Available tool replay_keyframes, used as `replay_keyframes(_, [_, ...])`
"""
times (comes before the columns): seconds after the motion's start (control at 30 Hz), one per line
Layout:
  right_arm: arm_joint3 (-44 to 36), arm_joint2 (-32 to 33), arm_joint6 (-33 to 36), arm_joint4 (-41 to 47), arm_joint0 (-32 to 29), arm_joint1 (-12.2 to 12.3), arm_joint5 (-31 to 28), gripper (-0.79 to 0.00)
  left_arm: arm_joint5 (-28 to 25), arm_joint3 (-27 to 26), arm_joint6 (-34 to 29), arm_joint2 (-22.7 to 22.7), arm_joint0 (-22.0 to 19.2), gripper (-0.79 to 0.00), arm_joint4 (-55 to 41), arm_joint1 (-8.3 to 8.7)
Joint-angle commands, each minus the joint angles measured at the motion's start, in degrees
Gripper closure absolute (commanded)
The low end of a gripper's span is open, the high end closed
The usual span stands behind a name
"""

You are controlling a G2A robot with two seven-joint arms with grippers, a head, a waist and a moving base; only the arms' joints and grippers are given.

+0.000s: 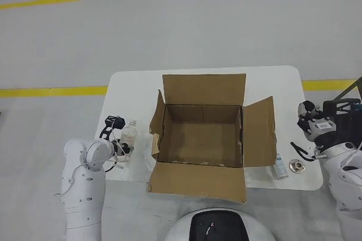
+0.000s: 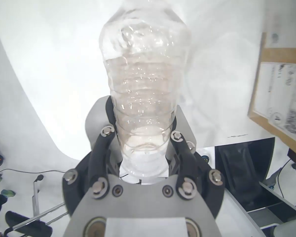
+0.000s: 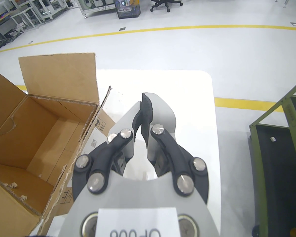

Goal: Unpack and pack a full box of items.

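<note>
An open cardboard box (image 1: 200, 137) stands in the middle of the white table (image 1: 133, 84), its inside bare and its flaps folded out. My left gripper (image 1: 117, 134) (image 2: 144, 122) is shut on a clear plastic bottle (image 1: 128, 132) (image 2: 143, 75) at the table's left side, just left of the box (image 2: 273, 94). My right gripper (image 1: 306, 117) (image 3: 144, 114) hovers at the table's right edge beside the box's right flap (image 3: 46, 124), shut with nothing between its fingers.
A small clear bottle (image 1: 279, 167) lies on the table at the front right, with a small round metal piece (image 1: 297, 165) beside it. A green frame (image 3: 281, 159) stands off the table's right side.
</note>
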Motion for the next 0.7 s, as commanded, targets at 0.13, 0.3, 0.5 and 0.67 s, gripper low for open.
replay_keyframes(0.13, [-0.16,-0.62,-0.11,0.07,-0.11,0.20,0.42,0.000,4.39,-9.23,-1.97,-3.40,-2.17,0.000,-3.20,0.73])
replay_keyframes(0.3, [-0.37,-0.65,0.03,0.12,-0.32,0.40,0.57,0.000,7.68,-12.02,-3.95,-3.28,-7.75,0.000,-8.59,0.92])
replay_keyframes(0.5, [-1.18,-0.40,-0.01,0.23,-1.22,0.62,0.95,0.000,9.90,-13.68,-5.17,-0.47,-14.38,0.000,-18.29,0.86])
replay_keyframes(0.67, [-1.93,-0.14,-0.31,0.34,-2.31,0.77,1.39,0.000,12.54,-12.23,-5.66,3.03,-18.87,0.000,-27.78,0.57])
